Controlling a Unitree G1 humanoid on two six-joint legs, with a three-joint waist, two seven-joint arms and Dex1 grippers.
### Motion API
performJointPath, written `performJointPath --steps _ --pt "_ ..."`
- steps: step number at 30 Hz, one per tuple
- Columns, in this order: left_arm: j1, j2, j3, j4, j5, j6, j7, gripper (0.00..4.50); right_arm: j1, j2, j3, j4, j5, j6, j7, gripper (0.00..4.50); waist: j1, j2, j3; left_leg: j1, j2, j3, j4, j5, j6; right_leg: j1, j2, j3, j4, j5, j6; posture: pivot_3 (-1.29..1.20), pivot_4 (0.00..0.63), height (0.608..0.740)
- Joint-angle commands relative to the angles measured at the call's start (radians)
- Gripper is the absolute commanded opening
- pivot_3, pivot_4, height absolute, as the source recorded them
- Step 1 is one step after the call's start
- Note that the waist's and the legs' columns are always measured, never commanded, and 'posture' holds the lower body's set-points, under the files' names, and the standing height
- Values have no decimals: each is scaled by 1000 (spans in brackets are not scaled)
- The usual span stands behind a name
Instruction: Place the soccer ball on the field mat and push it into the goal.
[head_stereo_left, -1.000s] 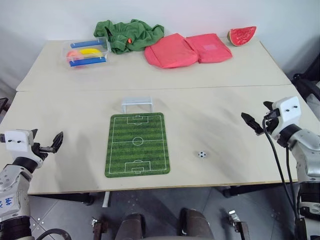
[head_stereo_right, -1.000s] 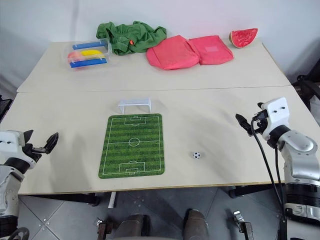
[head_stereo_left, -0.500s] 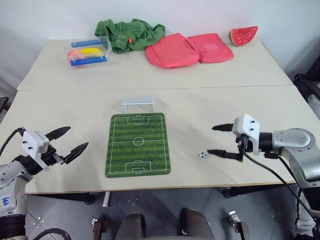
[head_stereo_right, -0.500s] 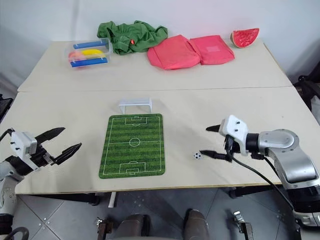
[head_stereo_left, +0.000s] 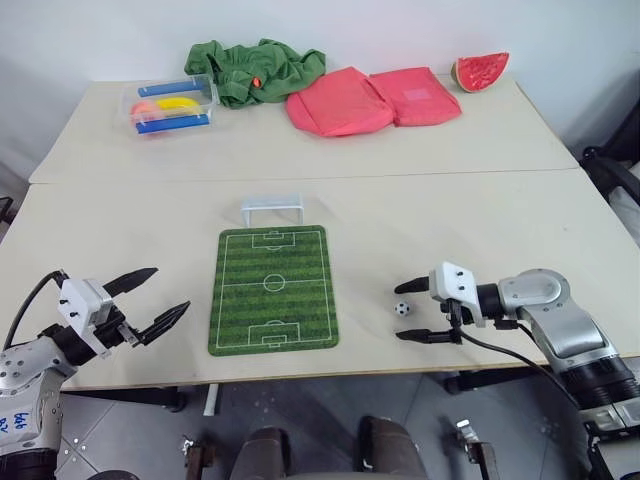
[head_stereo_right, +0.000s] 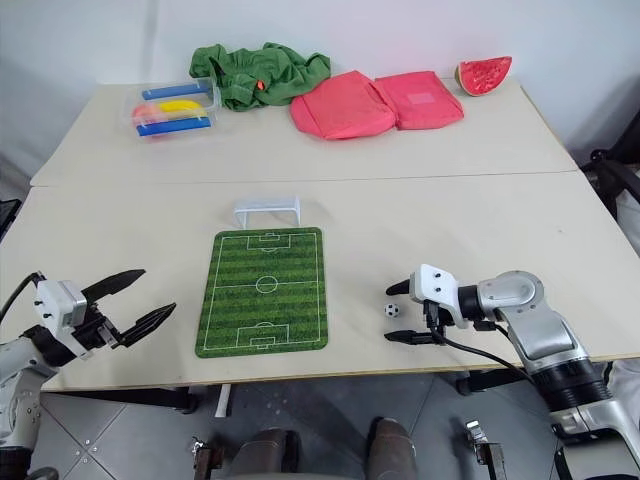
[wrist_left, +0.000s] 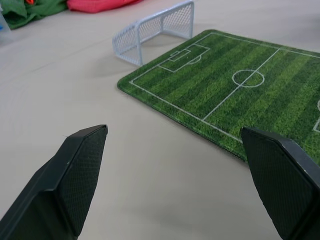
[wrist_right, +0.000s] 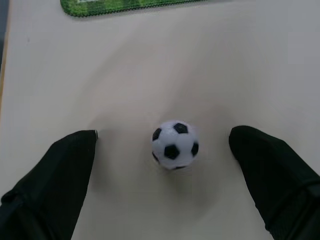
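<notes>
We see the right gripper (head_stereo_left: 407, 311), fingers spread, straddling the tiny black-and-white soccer ball (head_stereo_left: 401, 310) without touching; the left gripper (head_stereo_left: 150, 296) gapes too.

The soccer ball (wrist_right: 174, 144), white with black patches, rests on the pale tabletop (wrist_right: 210, 60) between the two black fingers (wrist_right: 55, 185) of the right gripper (wrist_right: 165, 150). The jaws stand wide apart, one finger to each side of the ball, and neither touches it; bare tabletop shows in both gaps. Beyond the ball, well apart from it, lies a strip of the field mat (wrist_right: 125, 5) with its rounded green edge and a white line.
</notes>
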Motion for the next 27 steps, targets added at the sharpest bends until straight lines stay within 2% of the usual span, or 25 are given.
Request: performJointPath --steps 1,9,10,14,18,22,27 --pt "10 8 33 -39 -19 0 14 4500 -8 15 10 59 -33 -59 5 3556 0 0 0 0 0 0 0 0 0 0 0 0 0 0 0 0 150 740" --pt "3 3 16 -46 -25 4 13 4500 -41 39 -13 101 -27 -87 5 1012 0 0 0 0 7 1 5 -1 -3 1 7 1 0 2 -3 0 150 740" --pt "2 3 16 -45 -26 5 11 4500 -47 40 -16 98 -23 -85 5 849 0 0 0 0 7 1 5 -1 -3 1 7 1 0 2 -3 0 150 740" --pt "0 9 14 -27 -45 -10 -39 4500 -81 44 -48 5 42 -6 7 853 2 1 0 -1 7 1 5 -2 -3 -1 7 1 0 2 -3 0 150 740" --pt "5 8 28 5 -83 -58 -144 4500 -162 102 -27 -160 132 187 -16 853 -4 2 1 -1 8 3 4 -2 -4 -2 8 2 0 2 -4 0 150 740" --pt "26 8 40 38 -139 -84 -266 4500 -232 214 85 -274 147 334 -46 853 -1 2 1 -1 10 3 4 -3 -5 -3 9 2 0 2 -4 0 150 740" --pt "59 10 61 67 -175 -88 -358 4500 -295 340 250 -269 52 372 -84 853 2 2 1 -2 9 3 4 -4 -4 -4 9 2 1 2 -4 0 150 740"
